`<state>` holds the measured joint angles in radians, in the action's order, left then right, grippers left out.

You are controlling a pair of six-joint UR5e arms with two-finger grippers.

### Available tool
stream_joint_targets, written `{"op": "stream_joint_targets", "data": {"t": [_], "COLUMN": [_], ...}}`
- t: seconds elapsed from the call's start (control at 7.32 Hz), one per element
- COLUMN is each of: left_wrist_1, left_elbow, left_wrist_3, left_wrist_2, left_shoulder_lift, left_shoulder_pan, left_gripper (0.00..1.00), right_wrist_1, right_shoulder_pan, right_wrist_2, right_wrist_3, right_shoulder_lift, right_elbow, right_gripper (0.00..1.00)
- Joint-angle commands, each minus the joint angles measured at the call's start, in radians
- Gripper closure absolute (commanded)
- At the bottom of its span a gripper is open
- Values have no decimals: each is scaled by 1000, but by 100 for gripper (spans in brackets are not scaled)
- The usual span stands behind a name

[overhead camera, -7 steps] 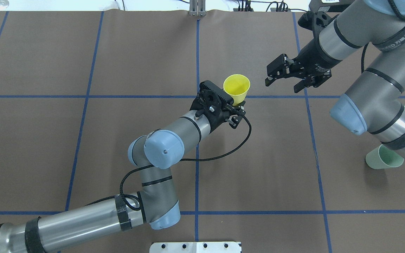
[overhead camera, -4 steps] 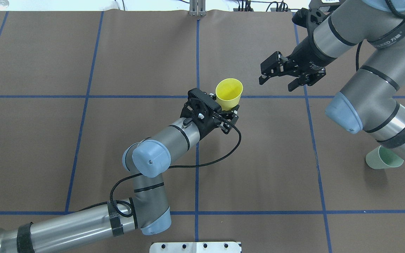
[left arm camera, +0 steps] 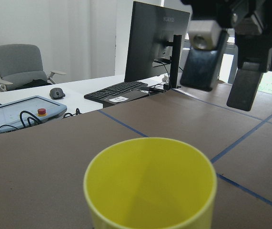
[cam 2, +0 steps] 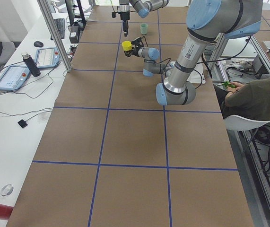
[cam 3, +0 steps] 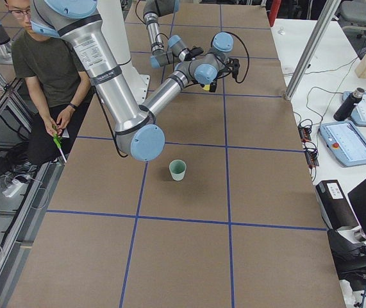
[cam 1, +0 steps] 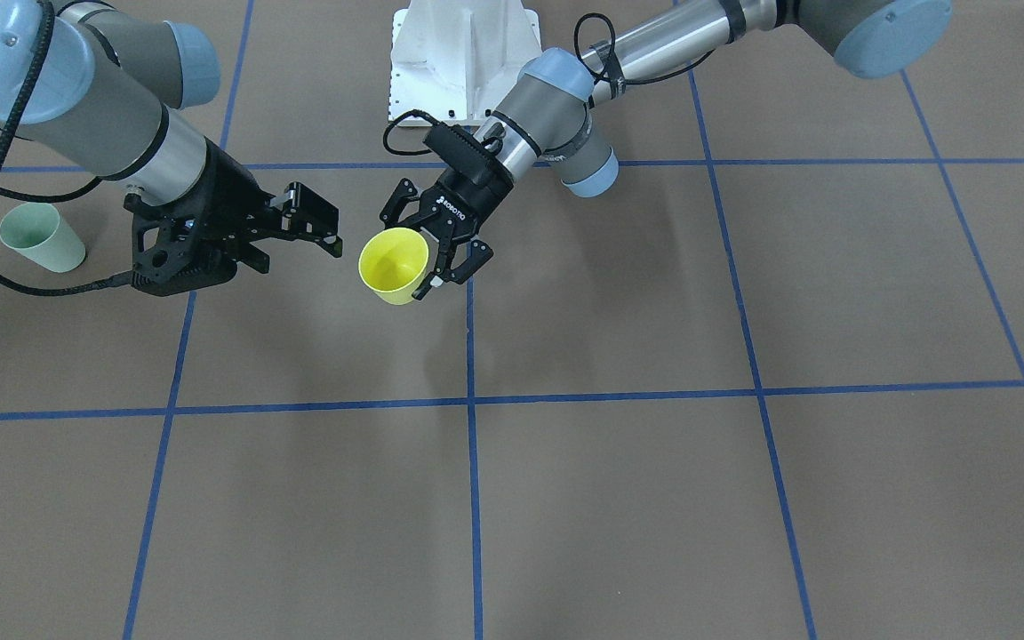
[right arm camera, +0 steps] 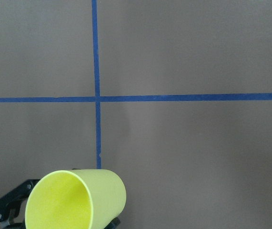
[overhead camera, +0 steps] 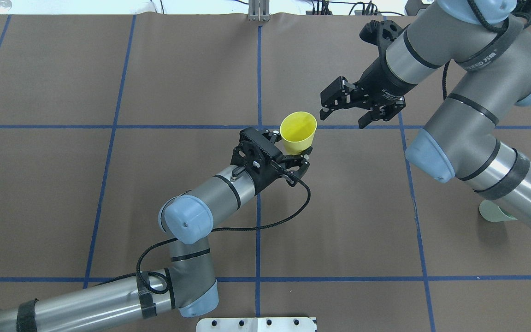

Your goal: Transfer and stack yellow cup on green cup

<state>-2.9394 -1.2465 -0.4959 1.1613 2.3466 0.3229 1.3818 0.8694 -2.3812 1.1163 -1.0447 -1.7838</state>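
Note:
The yellow cup (overhead camera: 298, 132) is held above the table near the central tape cross, mouth tilted up, with my left gripper (overhead camera: 293, 150) shut around its lower part. From across the table the yellow cup (cam 1: 395, 265) and left gripper (cam 1: 430, 249) show the same grip. My right gripper (overhead camera: 343, 117) hovers open just right of the cup's rim, jaws pointing at it. The left wrist view shows the yellow cup (left arm camera: 150, 183) close up and the right gripper's fingers (left arm camera: 202, 57) above it. The green cup (cam 1: 41, 237) stands upright at the table's right side, mostly hidden under my right arm from overhead.
Blue tape lines (overhead camera: 258, 69) grid the brown table cover. The white robot base plate (cam 1: 463, 53) sits at the robot's edge. A seated person (cam 3: 41, 64) is beside the robot. Monitors, a keyboard and pendants (cam 2: 12, 78) lie on the side bench.
The right gripper has moved left and closer to the yellow cup. The left arm has pulled the cup a little left and toward the robot.

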Motion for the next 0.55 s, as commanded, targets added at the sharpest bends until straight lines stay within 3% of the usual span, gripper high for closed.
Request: {"op": "stream_joint_targets", "data": {"t": [0.0,0.27,0.41], "left_wrist_1": [-12,-23,-26], "left_elbow": [-4,-4,-2], "left_wrist_3": [0,37,159], "left_wrist_2": [0,-46,-51], "left_shoulder_lift": [-1,-6,-1], "left_shoulder_pan": [-1,-18,-34], "left_gripper": [100,100,100], "right_wrist_1": [0,0,0], "right_shoulder_pan": [-15,-32,-35], "right_wrist_2": [0,2,2], "right_wrist_3": [7,8,10], "right_shoulder_lift": [11,11,11], "right_elbow": [1,3,4], "right_gripper": [1,1,1]}}
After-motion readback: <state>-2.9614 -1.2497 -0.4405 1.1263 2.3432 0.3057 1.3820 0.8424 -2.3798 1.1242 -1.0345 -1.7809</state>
